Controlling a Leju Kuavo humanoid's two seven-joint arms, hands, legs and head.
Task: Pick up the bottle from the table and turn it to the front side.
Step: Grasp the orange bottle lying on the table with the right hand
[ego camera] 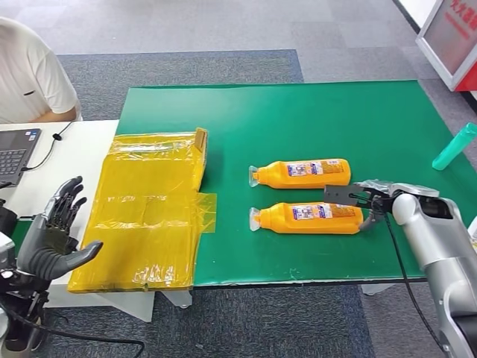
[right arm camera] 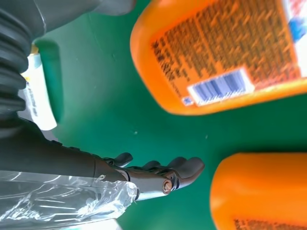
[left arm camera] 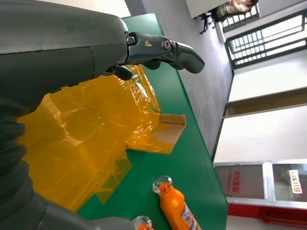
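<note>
While reaching for the near bottle (ego camera: 308, 218), best to bring the right hand (ego camera: 360, 198) down over the base end, fingers on one flank and thumb on the other, then close firmly before lifting, since the smooth plastic body looks liable to slip or roll. Worth keeping clear of the far bottle (ego camera: 302, 173), which lies parallel just beyond it, caps pointing toward the yellow bag (ego camera: 149, 209). Right now: right hand holding nothing, fingers stretched out flat and low over the green mat (ego camera: 270, 119), just beside the base of the near bottle and between the two bases. Both bottles lying on their sides, mid-mat, nearer the front edge. Left hand (ego camera: 54, 239) spread and idle off the mat's left corner, by the bag.
</note>
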